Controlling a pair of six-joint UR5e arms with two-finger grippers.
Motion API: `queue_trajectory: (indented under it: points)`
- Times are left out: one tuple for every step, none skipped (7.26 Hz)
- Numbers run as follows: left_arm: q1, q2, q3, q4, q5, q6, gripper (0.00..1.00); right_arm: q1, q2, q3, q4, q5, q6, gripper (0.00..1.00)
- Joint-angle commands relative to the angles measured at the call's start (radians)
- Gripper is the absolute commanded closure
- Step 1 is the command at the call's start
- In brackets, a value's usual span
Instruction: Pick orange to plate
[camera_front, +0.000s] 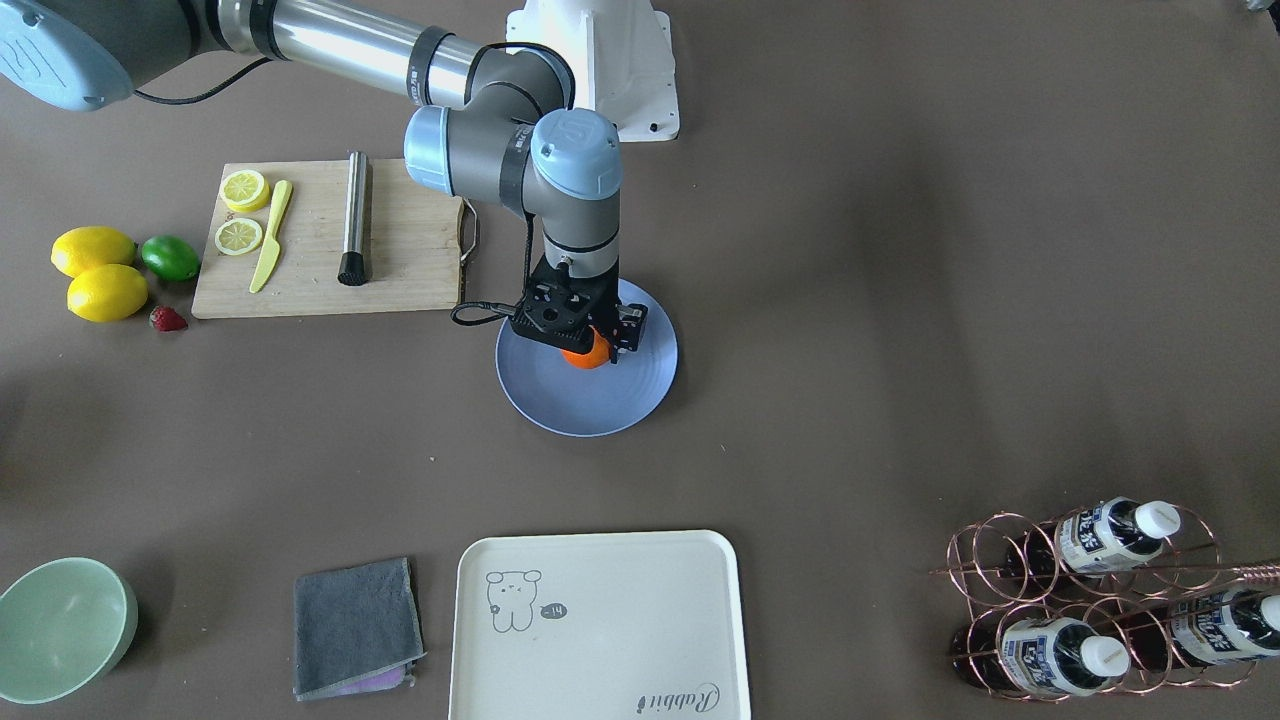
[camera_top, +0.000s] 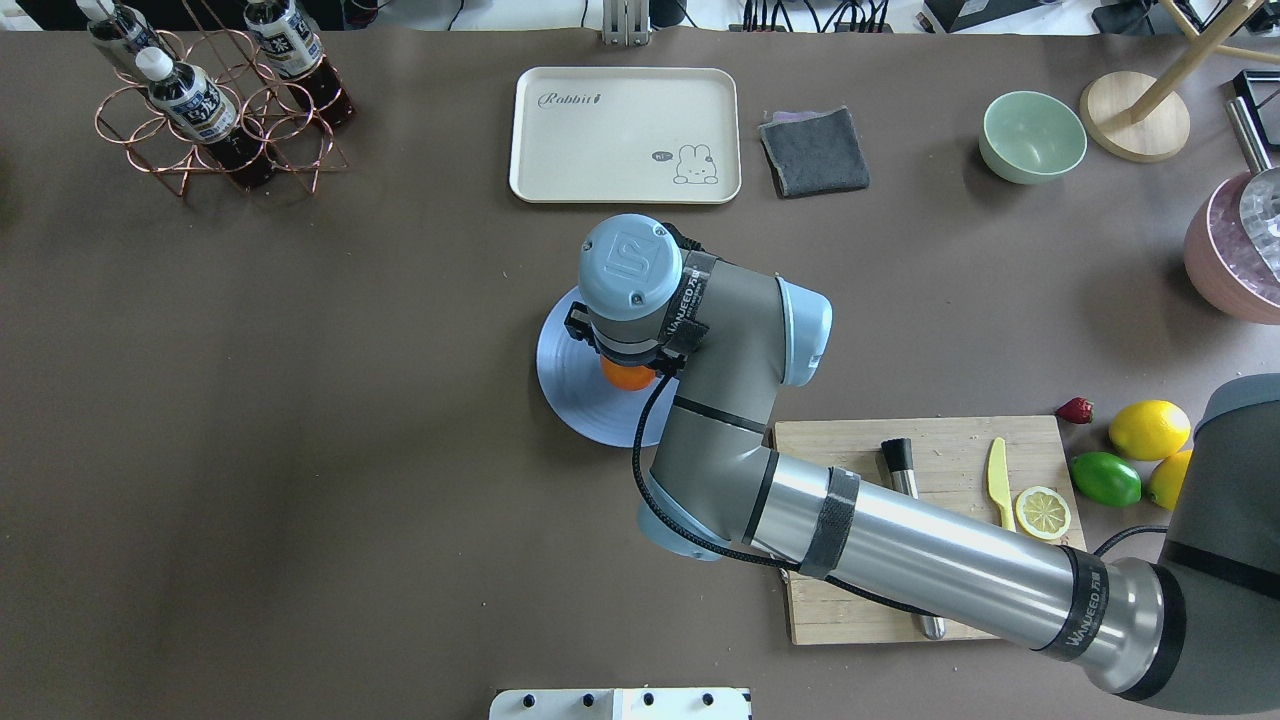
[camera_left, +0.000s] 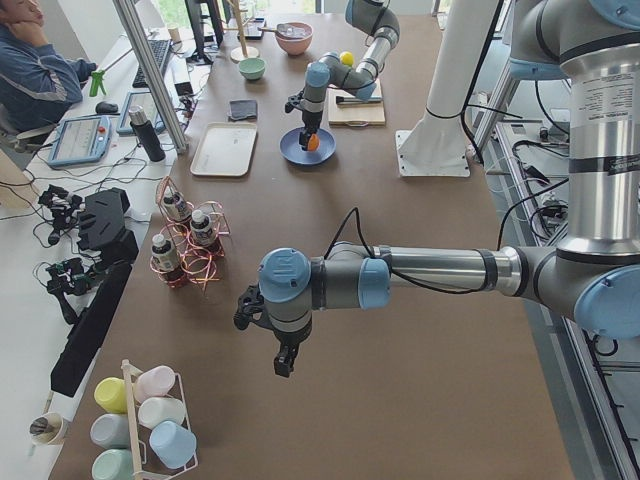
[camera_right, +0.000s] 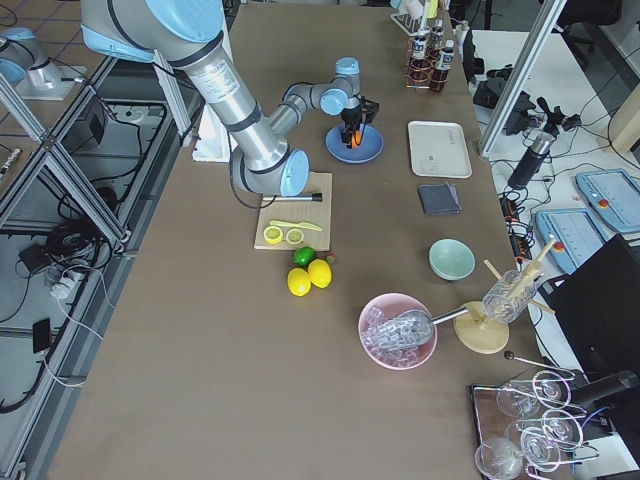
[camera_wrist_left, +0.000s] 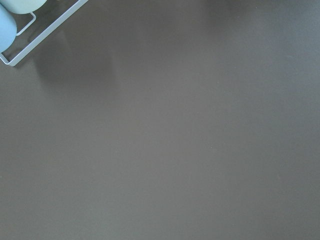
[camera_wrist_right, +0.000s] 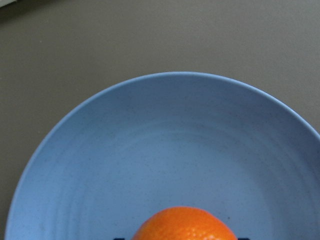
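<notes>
Right tool (camera_front: 592, 338) clasps the orange (camera_front: 586, 354) on the plate (camera_front: 580, 405), so the placing step seems in hand, and the next move likely calls for a gentle release.

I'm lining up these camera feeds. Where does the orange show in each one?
Front-facing: orange at centre, on the plate.
Overhead: centre, partly hidden under the arm's wrist.
Exterior left: far up the table, top centre.
Exterior right: far end, top centre.
Left wrist: not in it.
Right wrist: bottom edge, centre.
Shared landmark: the plate beneath it.
</notes>
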Motion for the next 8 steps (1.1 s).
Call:
queue_trajectory:
  points:
    - [0.001, 0.005, 0.001, 0.001, 0.000, 0.000, 0.02, -0.003, 0.004, 0.013, 0.000, -0.004, -0.055, 0.00]
    - [0.001, 0.005, 0.004, 0.001, 0.000, 0.000, 0.02, 0.007, 0.013, 0.037, -0.006, -0.001, -0.059, 0.00]
    - [0.001, 0.006, 0.004, 0.002, 0.000, 0.000, 0.02, 0.045, 0.013, 0.067, -0.014, 0.015, -0.069, 0.00]
    - [0.001, 0.006, 0.004, 0.002, 0.000, 0.000, 0.02, 0.104, 0.013, 0.103, -0.055, 0.079, -0.124, 0.00]
    - [0.001, 0.006, 0.005, 0.002, 0.000, 0.000, 0.02, 0.188, 0.004, 0.167, -0.142, 0.175, -0.216, 0.00]
    - [0.001, 0.006, 0.005, 0.002, 0.000, 0.000, 0.02, 0.286, -0.025, 0.253, -0.273, 0.271, -0.337, 0.00]
    - [0.001, 0.006, 0.005, 0.002, 0.000, 0.000, 0.02, 0.386, -0.124, 0.359, -0.353, 0.335, -0.528, 0.00]
    - [0.001, 0.006, 0.005, 0.002, 0.000, 0.000, 0.02, 0.484, -0.271, 0.434, -0.354, 0.375, -0.738, 0.00]
